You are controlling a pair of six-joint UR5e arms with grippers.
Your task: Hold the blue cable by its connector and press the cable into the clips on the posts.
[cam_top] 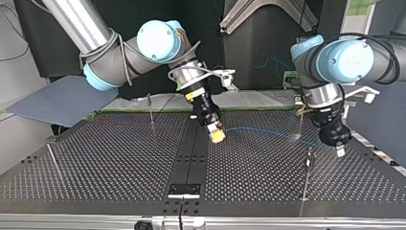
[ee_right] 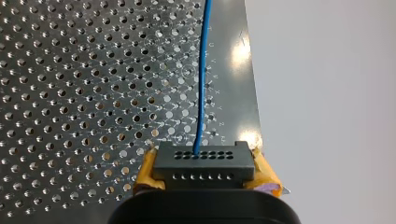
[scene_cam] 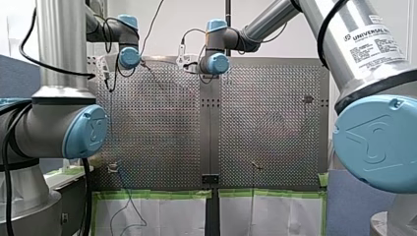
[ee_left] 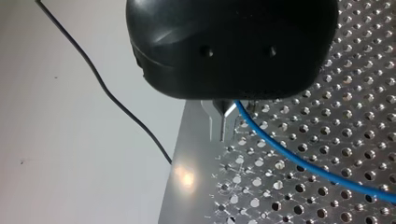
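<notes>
1. Blue cable (cam_top: 262, 130): stretched low over the perforated table (cam_top: 119, 163) in the top view's right half, spanning from my right tool (cam_top: 216, 134) to my left tool (cam_top: 340, 151).
2. Right tool: clenched on the black connector (ee_right: 203, 163), with yellow pads (ee_right: 145, 170) pressing on both of its ends and the cable leaving the connector's face straight ahead.
3. Left tool: close against the cable, which passes right by its tip in the left wrist view. Gripping or released, cannot tell.
4. Step in hand, as a judgement: lining up the stretched span with a clip on the nearest post (cam_top: 306, 177), just beside the left tool.
5. To do it well:
   - Keep the connector squeezed firmly so that it cannot twist.
   - Hold mild tension, with no slack loop.
   - Bring the span squarely over the clip's mouth.
   - Press down close to the post rather than mid-span.
   - Ease off if the slender post starts to bend.
6. Hard to make out:
   - The clips themselves, too small in every view.
   - Whether the cable sits in any clip yet.
   - Whether the span touches the table anywhere.
   - Another thin post (cam_top: 151, 111) at the top view's left, faint against the background.
7. Hidden or cut off:
   - The cable's run beyond the left tool, lost behind it in the top view.
   - Both tools in the front view, masked by their own wrists.
   - The upper middle of the left wrist view, filled by the tool's black body.
</notes>
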